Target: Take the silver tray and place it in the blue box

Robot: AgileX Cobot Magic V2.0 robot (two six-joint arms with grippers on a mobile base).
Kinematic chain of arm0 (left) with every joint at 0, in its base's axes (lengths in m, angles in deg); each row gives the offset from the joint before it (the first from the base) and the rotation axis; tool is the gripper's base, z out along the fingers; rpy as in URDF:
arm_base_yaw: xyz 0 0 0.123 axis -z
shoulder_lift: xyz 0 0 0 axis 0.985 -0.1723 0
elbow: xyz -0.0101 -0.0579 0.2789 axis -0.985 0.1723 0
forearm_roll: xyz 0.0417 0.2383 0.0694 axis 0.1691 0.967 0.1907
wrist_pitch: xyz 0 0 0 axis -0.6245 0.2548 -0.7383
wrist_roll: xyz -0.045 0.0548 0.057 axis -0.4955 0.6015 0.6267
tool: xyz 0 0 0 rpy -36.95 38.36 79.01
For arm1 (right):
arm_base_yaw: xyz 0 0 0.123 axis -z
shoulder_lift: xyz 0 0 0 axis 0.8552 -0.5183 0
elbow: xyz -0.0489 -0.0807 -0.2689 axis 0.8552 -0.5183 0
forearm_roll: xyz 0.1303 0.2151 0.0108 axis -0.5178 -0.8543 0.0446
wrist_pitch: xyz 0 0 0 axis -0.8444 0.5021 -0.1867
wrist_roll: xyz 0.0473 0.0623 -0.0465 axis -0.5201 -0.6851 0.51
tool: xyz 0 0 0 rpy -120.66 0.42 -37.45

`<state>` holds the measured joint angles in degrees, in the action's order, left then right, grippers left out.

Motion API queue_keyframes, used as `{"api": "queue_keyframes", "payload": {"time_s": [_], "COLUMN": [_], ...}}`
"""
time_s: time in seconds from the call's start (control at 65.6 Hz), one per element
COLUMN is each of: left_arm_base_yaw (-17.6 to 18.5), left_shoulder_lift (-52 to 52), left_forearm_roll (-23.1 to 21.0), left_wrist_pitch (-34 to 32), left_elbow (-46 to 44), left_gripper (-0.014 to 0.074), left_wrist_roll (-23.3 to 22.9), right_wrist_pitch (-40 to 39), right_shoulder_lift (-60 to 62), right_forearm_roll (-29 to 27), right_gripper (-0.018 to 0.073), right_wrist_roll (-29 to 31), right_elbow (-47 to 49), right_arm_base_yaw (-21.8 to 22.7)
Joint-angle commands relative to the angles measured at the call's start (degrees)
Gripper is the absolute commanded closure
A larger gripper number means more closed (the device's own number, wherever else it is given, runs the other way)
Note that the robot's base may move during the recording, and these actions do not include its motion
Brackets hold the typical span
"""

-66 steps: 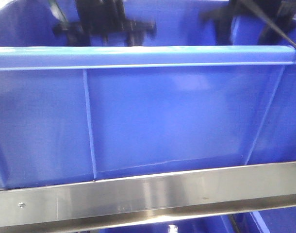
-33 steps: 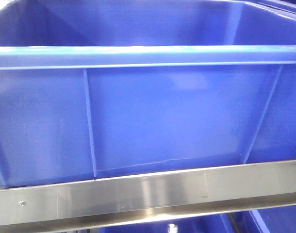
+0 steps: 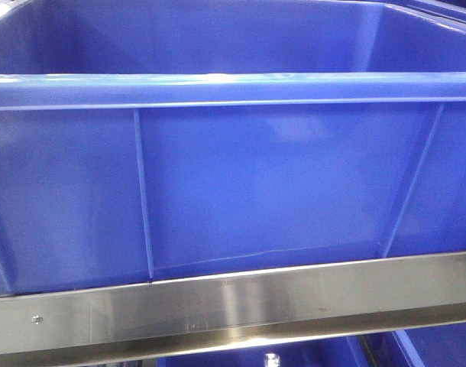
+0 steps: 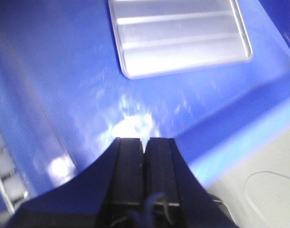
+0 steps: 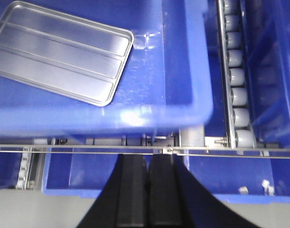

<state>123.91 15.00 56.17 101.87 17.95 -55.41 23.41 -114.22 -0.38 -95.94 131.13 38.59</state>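
text: none legible | blue box: no label | silver tray: no markings

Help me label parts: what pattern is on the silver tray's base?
Two long lengthwise ridges on the silver tray; right wrist view.

left claw closed, empty, right claw closed, empty
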Motion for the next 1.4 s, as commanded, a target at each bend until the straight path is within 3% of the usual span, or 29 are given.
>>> {"api": "queue_keyframes", "payload": {"time_s": [0.0, 0.198, 0.412, 0.564, 1.22, 1.388], "left_arm_base_yaw": [0.33, 0.33, 0.33, 0.33, 0.33, -4.80], "left_shoulder_lift": [5.62, 17.83, 26.45, 27.10, 27.22, 29.37], "left_forearm_roll": [-0.27, -0.27, -0.31, -1.06, -1.17, -1.20], "left_wrist_pitch": [-7.51, -13.38, -12.88, -7.98, -8.37, -12.98], "left_elbow": [2.89, 13.00, 18.01, 18.26, 18.64, 19.70], "left_gripper": [0.0701, 0.0701, 0.0701, 0.0701, 0.0701, 0.0701], "left_wrist_roll": [-0.62, -0.62, -0.62, -0.62, -0.62, 0.73], "right_wrist_pitch": [-5.29, -6.54, -6.37, -6.10, -6.10, -6.10], "right_shoulder_lift": [5.32, 16.85, 21.09, 21.09, 21.09, 21.09], "right_forearm_roll": [1.01, 1.01, 1.01, 0.64, 0.59, 0.59], "right_gripper": [0.0503, 0.0503, 0.0503, 0.0503, 0.0503, 0.0503], "right_wrist_roll": [0.57, 0.57, 0.57, 0.50, 0.50, 0.50], "right_elbow": [-2.15, -8.61, -9.54, -9.54, -9.54, -9.54], "right_arm_base_yaw": [0.09, 0.09, 0.09, 0.09, 0.09, 0.09]}}
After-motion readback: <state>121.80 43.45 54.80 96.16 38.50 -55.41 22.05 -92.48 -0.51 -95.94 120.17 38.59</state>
